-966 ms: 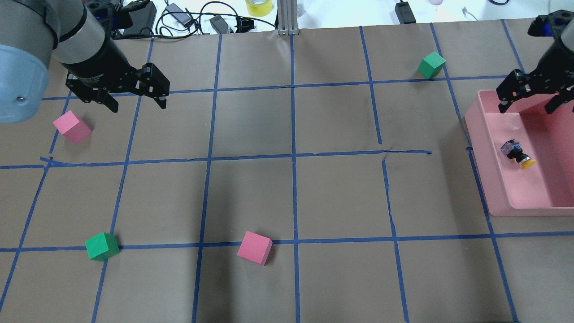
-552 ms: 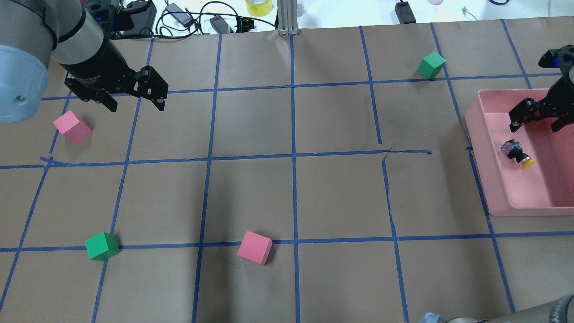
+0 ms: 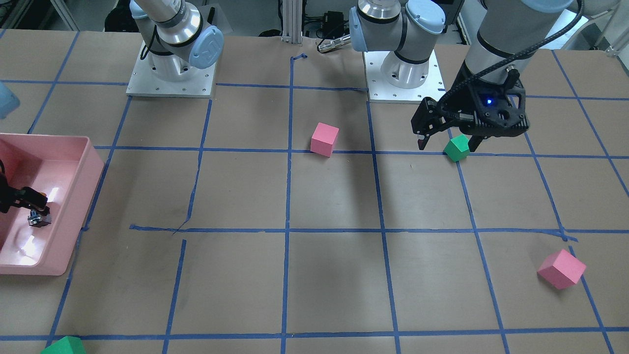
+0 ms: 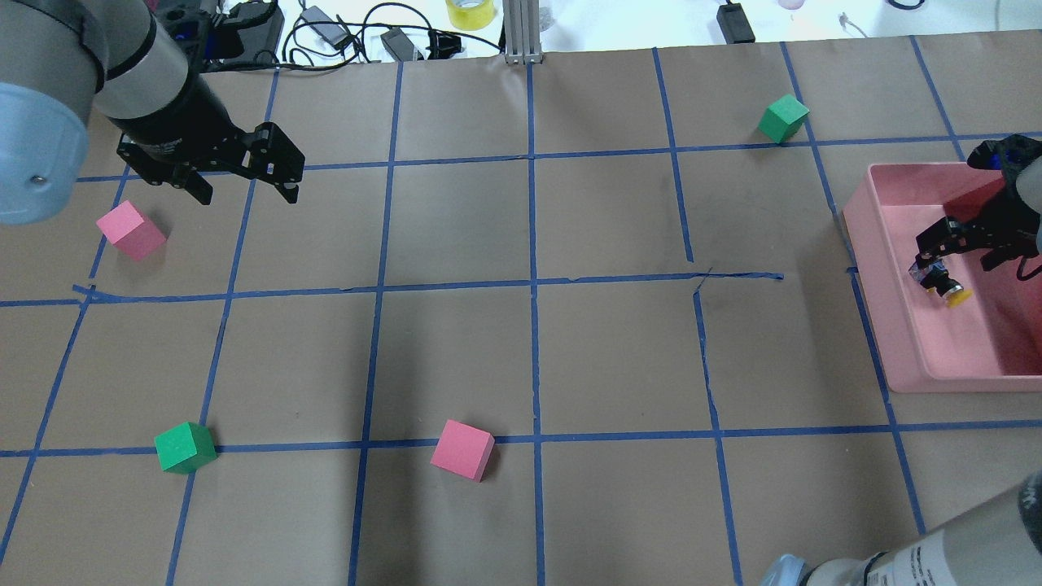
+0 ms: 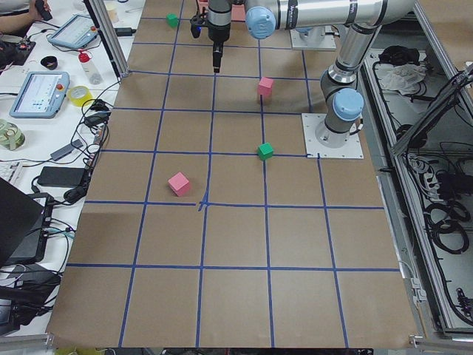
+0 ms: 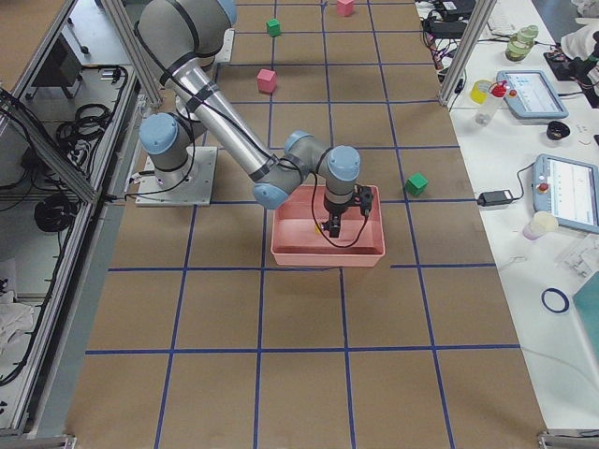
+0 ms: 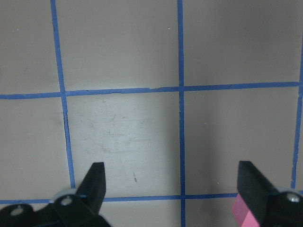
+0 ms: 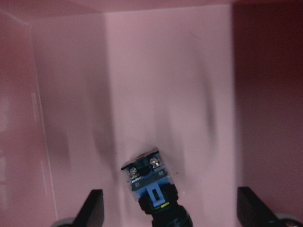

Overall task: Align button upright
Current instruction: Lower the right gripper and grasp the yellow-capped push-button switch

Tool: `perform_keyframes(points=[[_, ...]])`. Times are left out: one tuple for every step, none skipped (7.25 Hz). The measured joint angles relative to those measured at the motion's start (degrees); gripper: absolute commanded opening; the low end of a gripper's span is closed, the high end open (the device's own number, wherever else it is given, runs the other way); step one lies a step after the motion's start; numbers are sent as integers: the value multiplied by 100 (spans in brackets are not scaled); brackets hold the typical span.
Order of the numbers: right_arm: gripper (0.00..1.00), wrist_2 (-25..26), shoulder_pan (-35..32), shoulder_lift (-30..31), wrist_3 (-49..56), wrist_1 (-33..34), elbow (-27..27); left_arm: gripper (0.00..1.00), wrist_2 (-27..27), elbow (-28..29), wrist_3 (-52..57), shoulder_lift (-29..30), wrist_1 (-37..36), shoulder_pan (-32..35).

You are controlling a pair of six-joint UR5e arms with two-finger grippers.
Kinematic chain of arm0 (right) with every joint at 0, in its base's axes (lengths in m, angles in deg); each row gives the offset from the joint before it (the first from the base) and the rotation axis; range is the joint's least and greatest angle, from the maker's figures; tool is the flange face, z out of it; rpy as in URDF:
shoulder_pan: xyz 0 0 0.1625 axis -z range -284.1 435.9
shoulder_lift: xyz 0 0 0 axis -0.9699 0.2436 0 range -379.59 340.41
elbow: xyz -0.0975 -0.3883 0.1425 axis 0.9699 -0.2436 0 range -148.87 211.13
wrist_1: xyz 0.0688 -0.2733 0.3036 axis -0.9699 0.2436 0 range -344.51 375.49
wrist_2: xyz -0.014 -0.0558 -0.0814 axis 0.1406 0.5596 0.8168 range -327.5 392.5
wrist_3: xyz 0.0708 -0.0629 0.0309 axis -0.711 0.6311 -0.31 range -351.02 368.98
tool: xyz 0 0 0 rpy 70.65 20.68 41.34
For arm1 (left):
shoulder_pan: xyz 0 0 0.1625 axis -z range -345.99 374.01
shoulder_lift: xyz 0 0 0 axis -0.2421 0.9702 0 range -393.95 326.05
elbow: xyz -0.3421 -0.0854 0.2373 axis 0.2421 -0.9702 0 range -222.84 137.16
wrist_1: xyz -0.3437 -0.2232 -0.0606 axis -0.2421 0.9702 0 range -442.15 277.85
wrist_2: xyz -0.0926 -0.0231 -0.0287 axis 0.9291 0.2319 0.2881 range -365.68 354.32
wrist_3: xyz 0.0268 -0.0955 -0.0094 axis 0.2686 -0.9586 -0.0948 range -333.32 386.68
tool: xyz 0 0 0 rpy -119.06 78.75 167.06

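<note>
The button (image 4: 936, 280) lies on its side on the floor of the pink tray (image 4: 895, 325), its yellow cap (image 4: 957, 297) pointing toward the robot's side. It also shows in the front view (image 3: 38, 219) and in the right wrist view (image 8: 150, 188). My right gripper (image 4: 959, 249) is open, low inside the tray, with its jaws wide on either side of the button's blocky end and not touching it (image 8: 173, 213). My left gripper (image 4: 248, 192) is open and empty, above the table near a pink cube (image 4: 130, 230).
A green cube (image 4: 784, 117) sits just beyond the tray's far left corner. A green cube (image 4: 186, 447) and a pink cube (image 4: 462, 449) lie near the front. Cables and boxes (image 4: 342, 32) line the far edge. Blue tape grids the brown paper.
My right gripper has come down from the tray's far rim into the tray and moved toward the button, still open. The left gripper has hardly moved. The button has not moved.
</note>
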Motion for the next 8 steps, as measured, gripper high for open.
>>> perform_keyframes(points=[[100, 13, 2, -51, 3, 28, 26, 100, 1, 0, 0, 0, 0, -1], [100, 18, 5, -92, 3, 41, 52, 100, -1, 0, 3, -3, 0, -1], [100, 18, 5, -137, 8, 46, 67, 100, -2, 0, 6, -11, 0, -1], [100, 17, 5, -181, 15, 48, 75, 100, -2, 0, 8, -16, 0, -1], [100, 12, 5, -203, 19, 51, 98, 100, -14, 0, 9, -19, 0, -1], [100, 12, 6, -211, 21, 65, 132, 100, -31, 0, 9, -20, 0, -1], [100, 16, 6, -213, 21, 86, 152, 100, -38, 0, 9, -20, 0, -2], [100, 13, 5, -215, 21, 107, 159, 100, -41, 0, 8, -21, 0, -1]])
